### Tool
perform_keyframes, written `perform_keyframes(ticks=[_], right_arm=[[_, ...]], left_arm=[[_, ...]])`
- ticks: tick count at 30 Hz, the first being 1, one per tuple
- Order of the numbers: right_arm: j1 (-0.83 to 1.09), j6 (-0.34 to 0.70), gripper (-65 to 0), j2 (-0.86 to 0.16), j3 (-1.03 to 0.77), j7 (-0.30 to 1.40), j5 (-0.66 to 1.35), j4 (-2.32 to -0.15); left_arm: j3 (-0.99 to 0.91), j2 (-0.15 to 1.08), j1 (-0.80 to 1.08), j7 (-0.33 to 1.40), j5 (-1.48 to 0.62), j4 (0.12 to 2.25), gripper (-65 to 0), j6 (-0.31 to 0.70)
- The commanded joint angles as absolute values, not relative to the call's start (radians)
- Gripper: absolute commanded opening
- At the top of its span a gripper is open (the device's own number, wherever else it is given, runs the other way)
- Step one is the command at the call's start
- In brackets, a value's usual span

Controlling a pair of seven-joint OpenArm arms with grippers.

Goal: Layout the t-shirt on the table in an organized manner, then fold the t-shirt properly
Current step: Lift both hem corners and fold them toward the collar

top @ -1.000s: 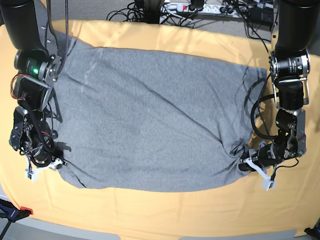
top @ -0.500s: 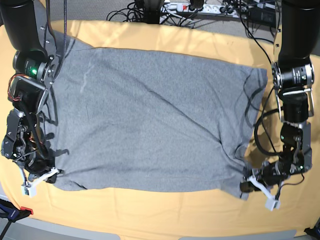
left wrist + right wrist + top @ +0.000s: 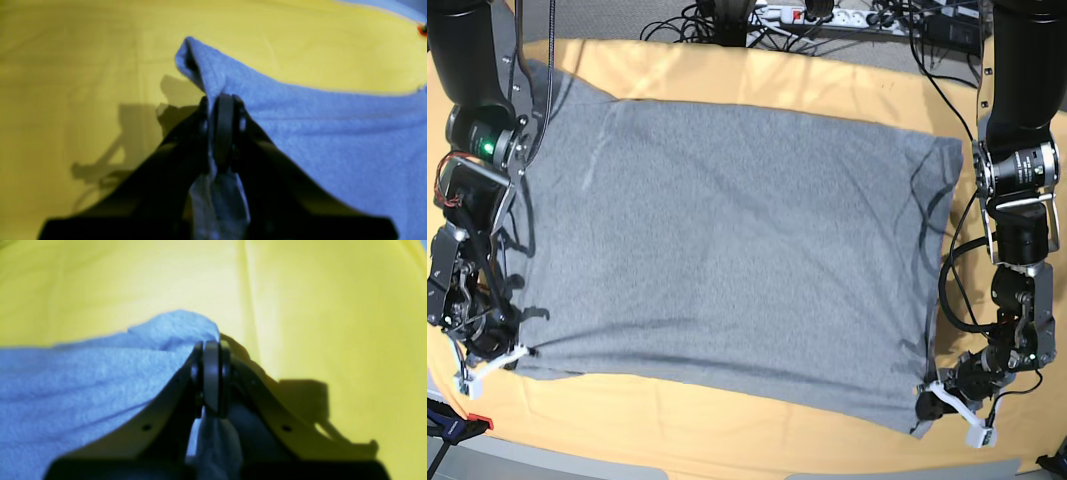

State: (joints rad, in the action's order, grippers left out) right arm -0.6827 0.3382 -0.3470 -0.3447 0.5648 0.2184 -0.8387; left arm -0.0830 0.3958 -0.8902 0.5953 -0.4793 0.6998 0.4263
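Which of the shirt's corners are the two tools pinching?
The two near corners: left tool and right tool each clamp one on the t-shirt; the far corners lie free.

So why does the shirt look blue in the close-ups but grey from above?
Colour cast: both wrist views tint the shirt blue and the table greenish-yellow, soft and blurry, with dark pincer shadows; the base view is sharper, showing grey shirt, orange table.

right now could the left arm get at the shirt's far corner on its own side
Probably not as things stand. The left end effector is shut on the near corner of the shirt, so it would have to let go first. Otherwise the way looks free: only bare table lies beside that far corner.
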Motion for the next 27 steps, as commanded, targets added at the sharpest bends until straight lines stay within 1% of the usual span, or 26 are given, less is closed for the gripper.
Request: perform_keyframes(ticks=[1, 8, 12, 15, 16, 19, 20, 23, 27], right_arm=[[-0.743, 0.332, -65.0, -0.366, -0.348, 0.535, 0.230, -0.864], [-0.831, 0.345, -65.0, -0.369, -0.347, 0.555, 0.230, -0.864], [-0.846, 0.369, -65.0, -0.377, -0.347, 0.577, 0.231, -0.864], [-0.844, 0.406, -65.0, -0.384, -0.347, 0.639, 0.259, -0.864], [-0.840, 0.441, -65.0, -0.387, -0.347, 0.677, 0.292, -0.864], [-0.816, 0.609, -65.0, -0.403, -0.345, 0.762, 0.425, -0.864], [-0.805, 0.644, -65.0, -0.408, -0.342, 0.775, 0.460, -0.864], [-0.773, 0.673, -65.0, -0.414, -0.326, 0.790, 0.495, -0.864], [-0.720, 0.690, -65.0, -0.414, -0.324, 0.822, 0.501, -0.864]], left_arm=[[-0.085, 0.407, -0.950, 0.550, -0.481, 0.718, -65.0, 0.409], [-0.085, 0.407, -1.039, 0.550, -0.475, 0.718, -65.0, 0.397], [-0.057, 0.407, -1.079, 0.550, -0.475, 0.718, -65.0, 0.400], [-0.009, 0.406, -1.080, 0.580, -0.488, 0.718, -65.0, 0.463], [0.007, 0.407, -1.075, 0.611, -0.511, 0.718, -65.0, 0.492], [0.033, 0.408, -1.058, 0.725, -0.616, 0.718, -65.0, 0.603], [0.033, 0.408, -1.052, 0.759, -0.646, 0.718, -65.0, 0.640], [0.033, 0.408, -1.037, 0.869, -0.747, 0.718, -65.0, 0.698], [0.033, 0.412, -1.002, 0.973, -0.838, 0.718, -65.0, 0.698]])
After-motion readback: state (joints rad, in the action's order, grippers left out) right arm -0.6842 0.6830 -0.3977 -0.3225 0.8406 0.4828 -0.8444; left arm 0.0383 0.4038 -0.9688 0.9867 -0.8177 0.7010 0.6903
